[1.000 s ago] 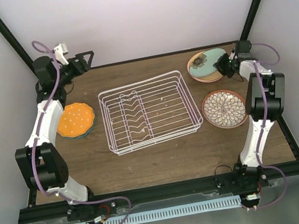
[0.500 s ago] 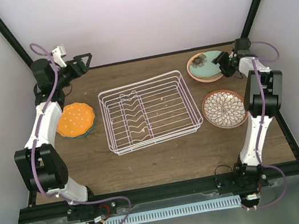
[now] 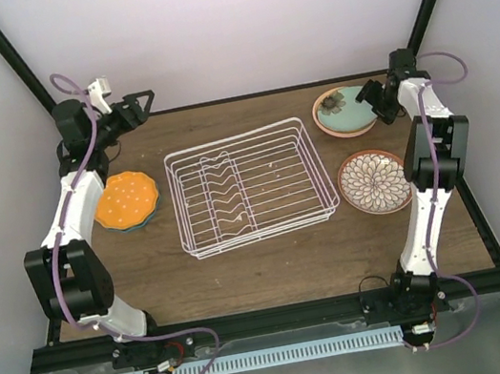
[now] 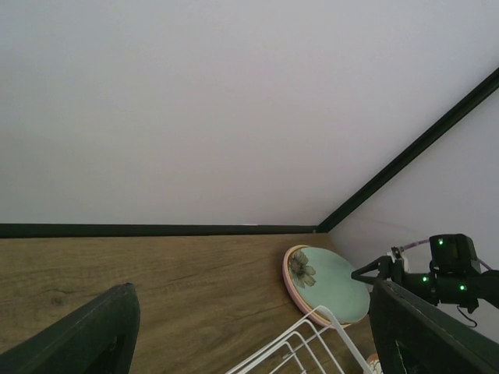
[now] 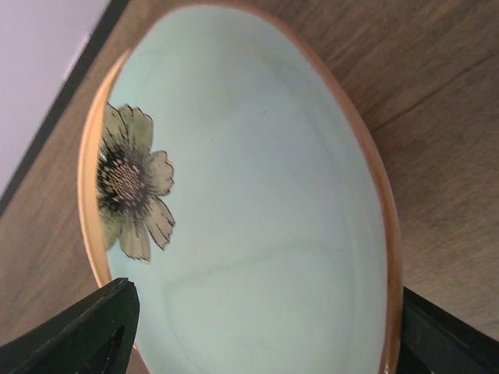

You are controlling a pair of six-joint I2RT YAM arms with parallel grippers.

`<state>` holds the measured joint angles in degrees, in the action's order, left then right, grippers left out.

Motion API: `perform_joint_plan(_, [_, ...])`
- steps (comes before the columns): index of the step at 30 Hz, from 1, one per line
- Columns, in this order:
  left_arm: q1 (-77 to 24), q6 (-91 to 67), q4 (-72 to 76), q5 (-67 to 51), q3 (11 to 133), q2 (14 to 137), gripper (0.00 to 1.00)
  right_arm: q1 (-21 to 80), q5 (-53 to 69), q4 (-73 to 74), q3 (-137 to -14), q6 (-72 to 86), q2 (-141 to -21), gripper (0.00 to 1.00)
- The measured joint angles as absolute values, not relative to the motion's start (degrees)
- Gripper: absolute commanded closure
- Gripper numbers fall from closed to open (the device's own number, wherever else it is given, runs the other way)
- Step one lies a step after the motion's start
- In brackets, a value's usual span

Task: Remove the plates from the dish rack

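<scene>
Recording the right gripper [image 3: 369,105] hovering released, fingers spread wide, just over the sage green plate [image 5: 257,195] lying at far right. Noting the left gripper [image 3: 144,100] hanging equally released at far left, grasping nothing. Logging the dish rack [image 3: 252,187] sitting mid-table, the floral plate [image 3: 375,181] lying right of it and the scalloped orange plate [image 3: 126,199] lying left.

left arm [image 3: 78,200]: white links, black joints
right arm [image 3: 426,224]: white links, black joints
cables [image 3: 67,81]: purple, looped beside each arm
fingers [image 4: 86,335]: black, wedge-shaped
bases [image 3: 148,352]: black, thin wires trailing
right wrist [image 4: 448,273]: small green lights
</scene>
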<state>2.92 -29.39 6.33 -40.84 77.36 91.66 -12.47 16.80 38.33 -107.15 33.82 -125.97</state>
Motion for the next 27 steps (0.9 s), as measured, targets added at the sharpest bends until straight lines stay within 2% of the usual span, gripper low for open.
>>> perform_joint_plan(3, [2.9, -29.3, 6.3, -40.9, 77.1, 91.6, 0.18, -12.0, 15.8, 40.9, -107.4, 32.6, -126.2, 0.11])
perform_joint_plan(4, [2.9, -29.3, 6.3, -41.0, 77.0, 91.6, 0.18, -11.9, 15.3, 42.3, -108.1, 32.1, -126.7, 0.02])
perform_joint_plan(5, [2.9, -29.1, 6.3, -41.0, 76.8, 91.6, 0.18, -11.7, 14.9, 43.2, -108.8, 31.8, -127.1, 0.0])
perform_joint_plan(20, [2.9, -27.7, 5.9, -41.5, 74.2, 90.1, 0.18, -9.5, 9.7, 49.2, -112.8, 27.7, -129.3, 0.0])
perform_joint_plan(27, [2.9, -20.4, -1.9, -37.3, 75.3, 90.0, 0.16, -9.6, 12.7, 49.6, -111.0, 26.6, -124.9, 0.0])
